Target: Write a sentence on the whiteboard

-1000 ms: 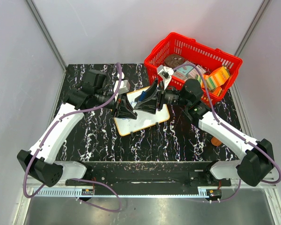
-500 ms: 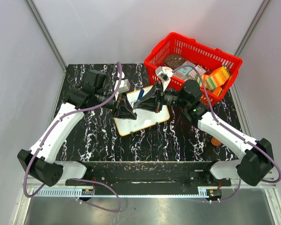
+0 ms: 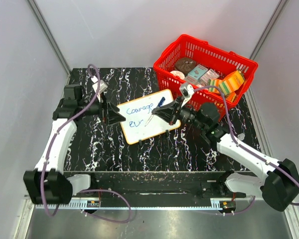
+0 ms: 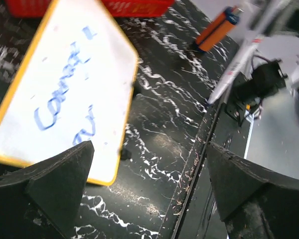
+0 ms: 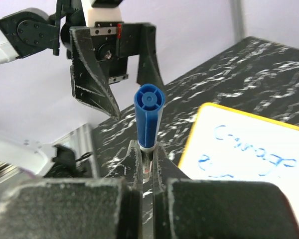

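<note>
While the right claw is pinching the blue-capped marker, the left claw is hanging wide open.
Whiteboard is lying on the worktop, blue sentence showing.

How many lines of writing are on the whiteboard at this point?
2. On the whiteboard, the blue word "Courage" forms the upper line; a shorter, unclear scrawl sits just below it. None seems hidden.

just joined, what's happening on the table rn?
Right gripper is shut on a blue-capped marker, over the whiteboard lying flat on the table. The sentence is partly written in blue: "Courage" and the start of a second line. Left gripper, jaws open and empty, sits just off the board's left edge. Can't tell whether the tip touches.
</note>
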Controlling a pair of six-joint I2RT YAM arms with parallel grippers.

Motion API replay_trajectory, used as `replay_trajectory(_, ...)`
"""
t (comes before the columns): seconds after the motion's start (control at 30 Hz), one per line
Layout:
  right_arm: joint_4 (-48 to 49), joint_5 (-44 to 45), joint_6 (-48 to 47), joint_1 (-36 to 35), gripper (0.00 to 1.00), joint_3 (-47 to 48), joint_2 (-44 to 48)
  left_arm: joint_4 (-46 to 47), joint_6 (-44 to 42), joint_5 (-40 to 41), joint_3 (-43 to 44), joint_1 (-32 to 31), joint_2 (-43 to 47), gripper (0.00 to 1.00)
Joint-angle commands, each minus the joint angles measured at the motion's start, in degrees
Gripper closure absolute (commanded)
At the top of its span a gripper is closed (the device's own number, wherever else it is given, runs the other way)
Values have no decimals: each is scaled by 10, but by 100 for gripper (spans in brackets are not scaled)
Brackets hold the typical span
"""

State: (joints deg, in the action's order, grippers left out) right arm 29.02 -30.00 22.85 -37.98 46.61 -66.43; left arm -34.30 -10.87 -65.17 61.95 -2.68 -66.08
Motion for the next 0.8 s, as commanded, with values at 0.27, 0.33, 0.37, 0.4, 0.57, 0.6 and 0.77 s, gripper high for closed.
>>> replay_trajectory(0.27, 304, 236, -68, -22, 100, -154, -4, 49, 35, 86, -20, 90, -234, 14)
replay_trajectory(0.33, 331, 243, -69, -24, 100, -159, -19, 65, 38, 88, -25, 90, -244, 14)
replay_trajectory(0.37, 336, 249, -69, -24, 100, -159, -22, 77, 33, 82, -27, 90, -252, 13)
replay_trajectory(0.4, 343, 251, -69, -25, 100, -160, -33, 87, 35, 83, -29, 89, -258, 13)
replay_trajectory(0.57, 383, 255, -61, -25, 100, -165, -58, 116, 27, 12, -25, 86, -313, 16)
replay_trajectory(0.6, 388, 256, -59, -26, 100, -166, -65, 118, 22, 8, -24, 81, -316, 20)
replay_trajectory(0.77, 389, 292, -61, -36, 100, -159, -91, 133, -11, 12, -17, 50, -320, 27)
